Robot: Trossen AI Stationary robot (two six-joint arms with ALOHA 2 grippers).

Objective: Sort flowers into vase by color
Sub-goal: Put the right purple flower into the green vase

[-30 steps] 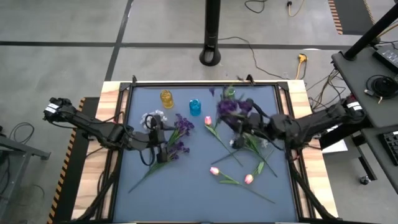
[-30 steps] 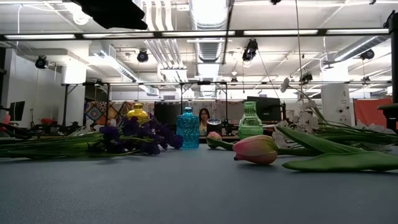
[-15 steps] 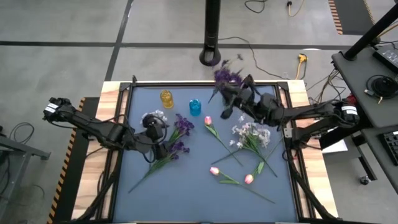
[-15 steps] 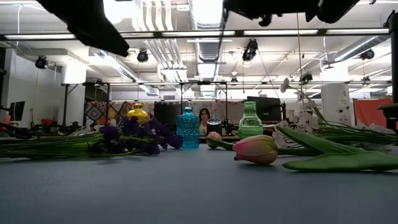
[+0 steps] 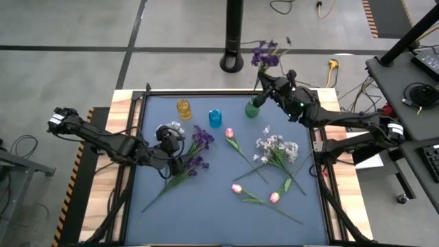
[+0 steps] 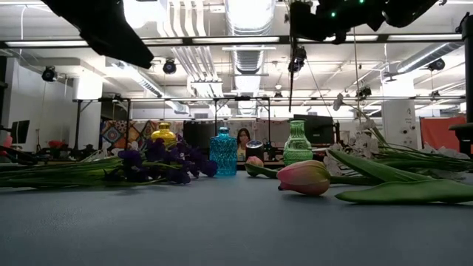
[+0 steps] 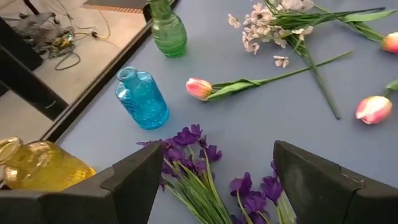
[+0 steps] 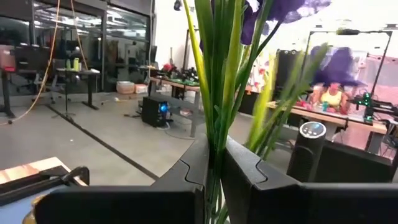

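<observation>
Purple flowers: one bunch [image 5: 266,56] is held upright by the right end effector [image 5: 274,81], its stems running down toward the mouth of the green vase [image 5: 253,108]; a second purple bunch [image 5: 194,155] lies on the tabletop [image 5: 219,219] well to the left of that vase.
Right end effector: fingers pinched onto the green stems [image 8: 217,93], blooms rising above them (its wrist view shows the stems squeezed tight between the two dark fingers).
Left end effector: [image 5: 171,147] well above the lying purple bunch, fingers [image 7: 134,180] spread wide with nothing between them.
Green vase: standing at the tabletop's far edge; whether the stem tips are inside the neck I cannot tell.
Blue vase: [image 5: 215,118] just left of the green vase, upright.
Yellow vase: [image 5: 184,108] farther left than the blue one, upright.
White-lavender sprigs: [image 5: 277,149] lying on the tabletop, nearer the viewer than the green vase.
Pink tulips: one [image 5: 230,133] lies between the blue vase and the sprigs; two more [image 5: 255,193] lie farther from the green vase, toward the near edge.
</observation>
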